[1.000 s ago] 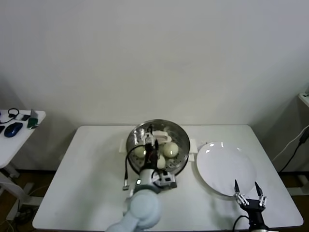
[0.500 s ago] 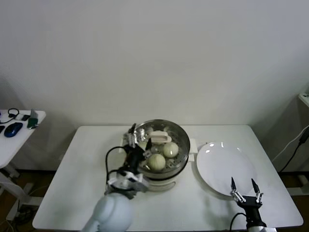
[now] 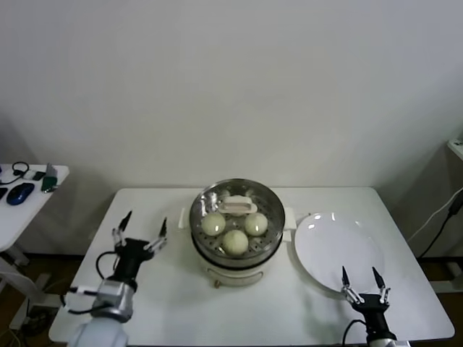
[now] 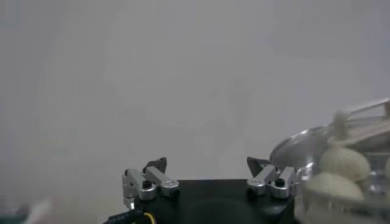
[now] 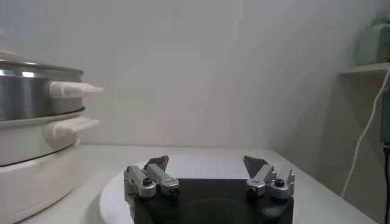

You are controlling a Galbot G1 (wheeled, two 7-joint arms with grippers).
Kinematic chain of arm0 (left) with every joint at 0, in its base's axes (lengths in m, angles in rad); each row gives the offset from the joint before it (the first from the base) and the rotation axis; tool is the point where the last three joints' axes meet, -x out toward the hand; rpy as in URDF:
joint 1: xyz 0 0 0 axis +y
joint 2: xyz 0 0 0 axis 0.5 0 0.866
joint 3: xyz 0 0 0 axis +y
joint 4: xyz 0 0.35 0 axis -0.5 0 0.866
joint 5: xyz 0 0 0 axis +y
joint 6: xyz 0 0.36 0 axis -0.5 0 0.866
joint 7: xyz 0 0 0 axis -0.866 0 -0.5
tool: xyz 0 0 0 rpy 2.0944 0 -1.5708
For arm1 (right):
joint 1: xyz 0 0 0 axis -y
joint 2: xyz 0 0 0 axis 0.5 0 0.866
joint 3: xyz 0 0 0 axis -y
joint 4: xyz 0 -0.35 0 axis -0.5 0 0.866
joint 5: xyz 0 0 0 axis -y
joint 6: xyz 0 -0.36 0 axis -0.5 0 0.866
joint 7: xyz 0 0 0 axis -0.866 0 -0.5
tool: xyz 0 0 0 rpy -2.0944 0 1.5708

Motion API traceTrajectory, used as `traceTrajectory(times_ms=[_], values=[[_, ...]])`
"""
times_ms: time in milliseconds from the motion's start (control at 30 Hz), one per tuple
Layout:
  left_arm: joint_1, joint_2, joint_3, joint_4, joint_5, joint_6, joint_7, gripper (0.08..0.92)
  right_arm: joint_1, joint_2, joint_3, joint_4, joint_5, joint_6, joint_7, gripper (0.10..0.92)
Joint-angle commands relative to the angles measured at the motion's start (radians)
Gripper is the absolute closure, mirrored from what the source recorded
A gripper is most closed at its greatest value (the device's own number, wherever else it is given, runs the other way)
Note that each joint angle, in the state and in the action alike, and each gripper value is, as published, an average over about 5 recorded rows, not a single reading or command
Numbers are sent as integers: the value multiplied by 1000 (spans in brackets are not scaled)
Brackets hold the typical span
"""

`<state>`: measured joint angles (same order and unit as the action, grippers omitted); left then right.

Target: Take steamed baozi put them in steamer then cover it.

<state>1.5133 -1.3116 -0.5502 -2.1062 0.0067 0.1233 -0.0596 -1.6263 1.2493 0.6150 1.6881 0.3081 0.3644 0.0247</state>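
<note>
Steamed baozi (image 3: 234, 241) inside steamer (image 3: 237, 256) mid-surface, cover (image 3: 236, 206) on top | my left tool (image 3: 139, 239) has withdrawn leftward, spread, empty | my right tool (image 3: 361, 283) spread by plate (image 3: 338, 253) | task appears complete

Black pincer (image 3: 139, 233) bases, silver screw-fastened links, black fingertips.
</note>
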Motion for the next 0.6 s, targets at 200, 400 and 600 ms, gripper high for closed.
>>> traceTrajectory(times_ms=[200, 400, 600], values=[[158, -58, -98, 297, -193, -348, -19, 177, 2, 8, -9, 0, -12, -11, -23, 203], [153, -60, -92, 316, -183, -355, -10, 177, 8, 4, -13, -6, -12, -12, -27, 203], [161, -56, -90, 313, -180, -362, 19, 177, 12, 7, -16, -8, -11, -13, -27, 203]])
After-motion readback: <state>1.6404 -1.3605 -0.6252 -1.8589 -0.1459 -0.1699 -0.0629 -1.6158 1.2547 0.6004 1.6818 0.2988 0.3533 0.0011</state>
